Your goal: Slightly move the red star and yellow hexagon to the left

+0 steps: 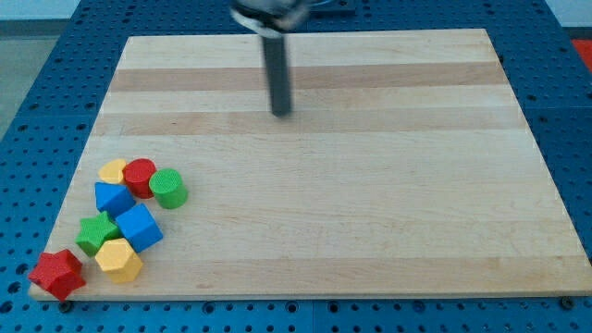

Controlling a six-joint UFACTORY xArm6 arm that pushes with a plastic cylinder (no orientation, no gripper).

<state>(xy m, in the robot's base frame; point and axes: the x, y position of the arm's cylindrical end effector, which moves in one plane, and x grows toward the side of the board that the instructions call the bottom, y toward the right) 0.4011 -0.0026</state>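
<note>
- Nearest the camera: red star at the board's bottom-left corner, far down and to the view's left of my tip.
- Just up-right of it, yellow hexagon, touching green star and blue cube.
- Above those: a second blue block, shape unclear; yellow block half hidden behind red cylinder; green cylinder.
- Rod blurred, top cut off; no jaws, bare tip touching nothing on wooden board.
</note>
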